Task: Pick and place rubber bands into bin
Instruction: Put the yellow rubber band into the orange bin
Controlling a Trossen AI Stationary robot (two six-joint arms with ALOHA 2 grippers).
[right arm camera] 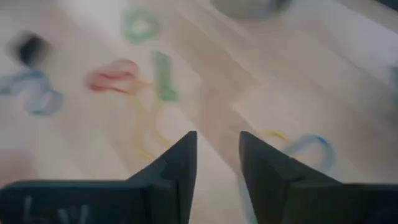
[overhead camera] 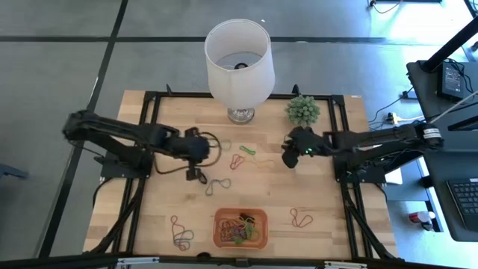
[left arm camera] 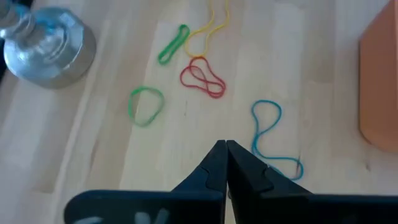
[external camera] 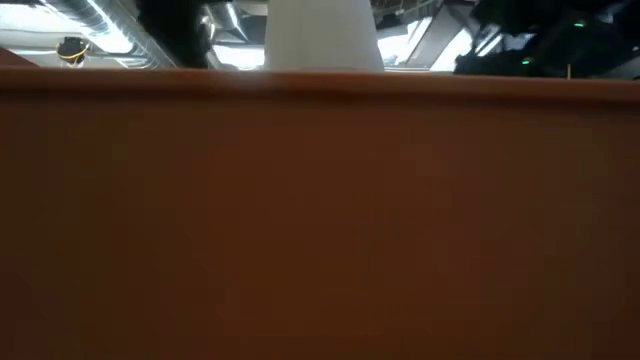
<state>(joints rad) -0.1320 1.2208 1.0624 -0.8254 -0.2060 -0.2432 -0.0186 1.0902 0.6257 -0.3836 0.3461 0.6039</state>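
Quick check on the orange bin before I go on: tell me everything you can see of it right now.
The bin is a small, shallow orange tray, rectangular with rounded corners, plastic by its look. It sits flat on the wooden table near the front edge, about midway between the arms. A tangle of rubber bands already lies inside, dark, green, yellow and purple among them. Neither gripper touches it. In the low view its wall fills nearly the whole picture.

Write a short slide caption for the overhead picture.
Two robot arms hover over a wooden table strewn with rubber bands; an orange bin holds several.
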